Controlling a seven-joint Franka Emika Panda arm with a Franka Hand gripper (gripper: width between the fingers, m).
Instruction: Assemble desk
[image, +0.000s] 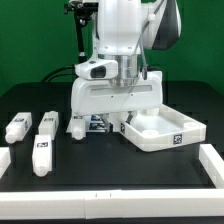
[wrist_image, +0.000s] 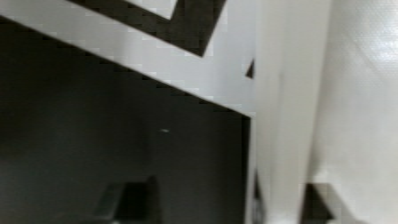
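My pincer (image: 120, 114) hung low over the desk top (image: 165, 140), at the corner of it on the exterior view's left, with my fingers showing below the big white housing in that camera. In the wrist view the desk top's raised white rim (wrist_image: 285, 100) ran straight up between my dark fingers (wrist_image: 128, 205), close against one of them. Whether they had clamped on the rim or merely straddled it I could not tell.

The desk top lay on the black surface (image: 110, 175), hollow side up, with a square tag on its outer wall. All four legs lay loose to the exterior view's left of the desk top. The first leg (image: 78, 126) was nearest it, the second leg (image: 47, 122) and the third leg (image: 42, 152) farther off, and the fourth leg (image: 17, 127) farthest. None touched the desk top or sat in a socket. A white rail (image: 110, 205) ran along the surface nearer the camera than the desk top
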